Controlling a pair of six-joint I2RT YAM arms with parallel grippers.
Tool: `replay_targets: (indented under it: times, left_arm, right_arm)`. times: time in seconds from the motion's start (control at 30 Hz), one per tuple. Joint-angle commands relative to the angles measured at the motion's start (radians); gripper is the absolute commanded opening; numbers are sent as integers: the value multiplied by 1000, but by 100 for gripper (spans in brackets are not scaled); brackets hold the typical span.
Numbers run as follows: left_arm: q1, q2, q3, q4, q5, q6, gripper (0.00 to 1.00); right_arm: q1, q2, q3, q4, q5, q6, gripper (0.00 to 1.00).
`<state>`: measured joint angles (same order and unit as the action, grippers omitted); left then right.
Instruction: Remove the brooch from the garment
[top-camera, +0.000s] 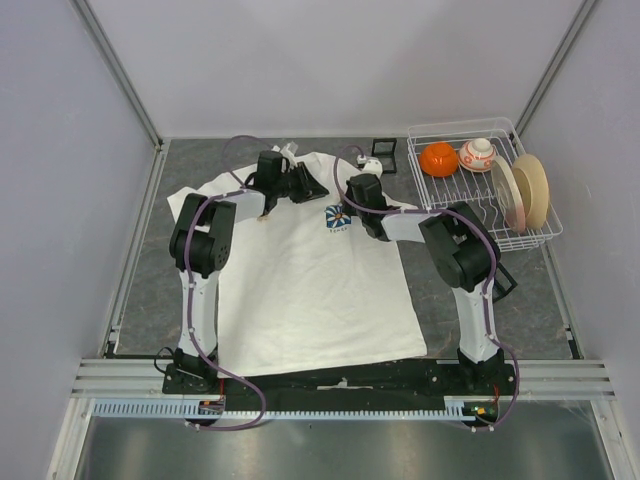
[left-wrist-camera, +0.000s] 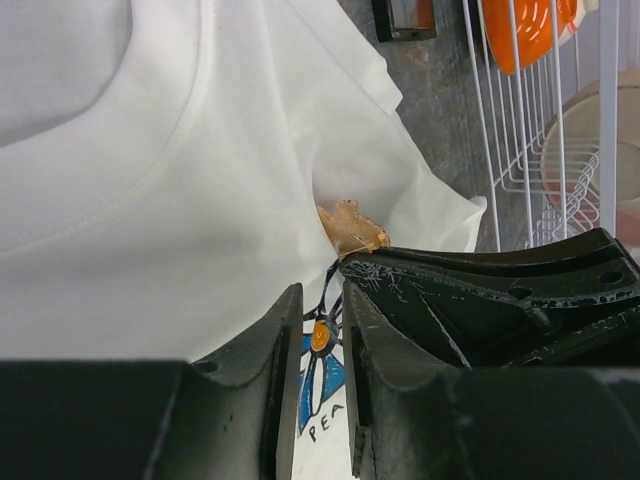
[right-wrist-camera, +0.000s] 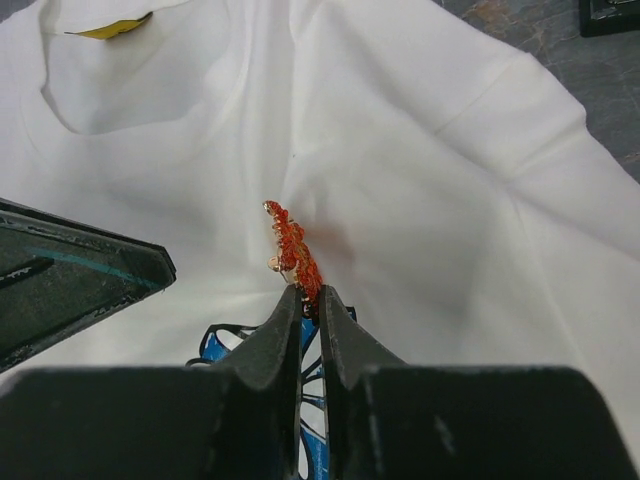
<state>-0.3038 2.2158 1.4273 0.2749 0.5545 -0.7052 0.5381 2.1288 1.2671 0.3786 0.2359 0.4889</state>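
Observation:
The white T-shirt lies flat on the table, its blue-and-white flower print on the chest. In the right wrist view a red beaded brooch stands up from the bunched shirt just above the print. My right gripper is shut on the brooch's lower end. The yellow-tan neck label shows at top left. My left gripper hovers above the shirt beside the right one, its fingers a narrow gap apart over the print. The brooch's pale orange back shows just beyond.
A white wire dish rack stands at the back right with an orange bowl, a white-and-orange bowl and plates. Small black frames lie behind the shirt. The rack is close to the shirt's sleeve.

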Motion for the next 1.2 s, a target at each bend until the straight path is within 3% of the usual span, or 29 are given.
replay_targets:
  times: [0.0, 0.37, 0.7, 1.17]
  left_arm:
    - [-18, 7, 74, -60, -13, 98, 28]
    - [-40, 47, 150, -146, 10, 136, 29]
    - [-73, 88, 225, -220, -10, 168, 26]
    - [-83, 105, 252, -247, -47, 170, 21]
  right_arm:
    - [-18, -40, -20, 36, -23, 20, 11]
    - [-35, -43, -34, 77, -63, 8, 20]
    - [-41, -26, -15, 68, -99, 4, 0]
    - [-43, -18, -6, 65, -121, 0, 0]
